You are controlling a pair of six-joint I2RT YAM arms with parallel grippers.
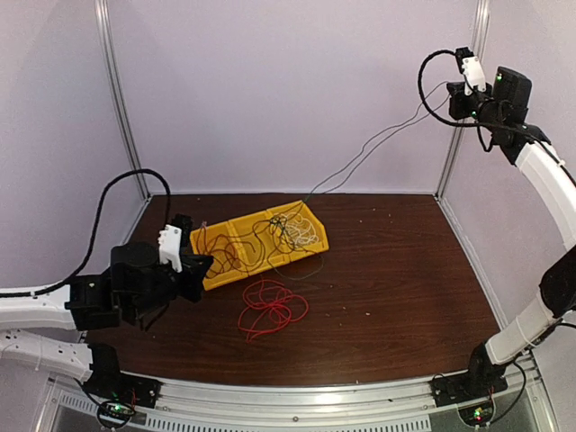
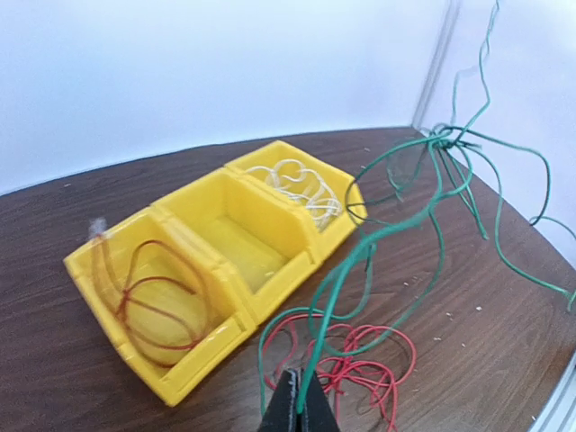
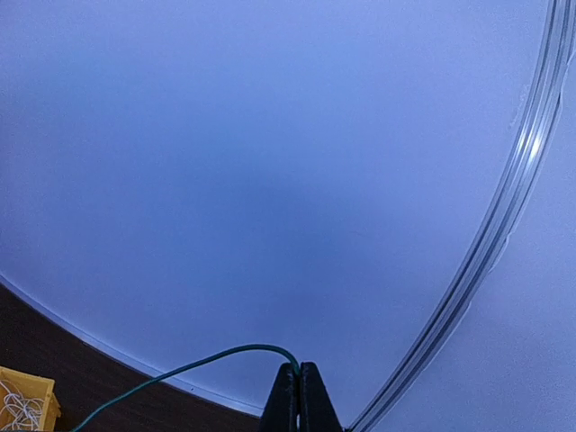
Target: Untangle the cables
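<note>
A thin green cable (image 1: 378, 139) runs loosely from my left gripper up to my right gripper (image 1: 448, 94), which is raised high at the back right and shut on its end. In the right wrist view the shut gripper (image 3: 300, 382) pinches the green cable (image 3: 180, 369). My left gripper (image 1: 200, 265) is low by the bin's left end. In the left wrist view it (image 2: 301, 405) is shut on the green cable (image 2: 396, 225), which knots up higher. A red cable (image 1: 270, 306) lies looped on the table, also in the left wrist view (image 2: 360, 360).
The bin (image 2: 207, 351) has three compartments. A white cable (image 2: 297, 184) fills the right one, a dark red wire (image 2: 153, 288) the left one; the middle one holds nothing. White walls and metal posts (image 1: 121, 99) enclose the table.
</note>
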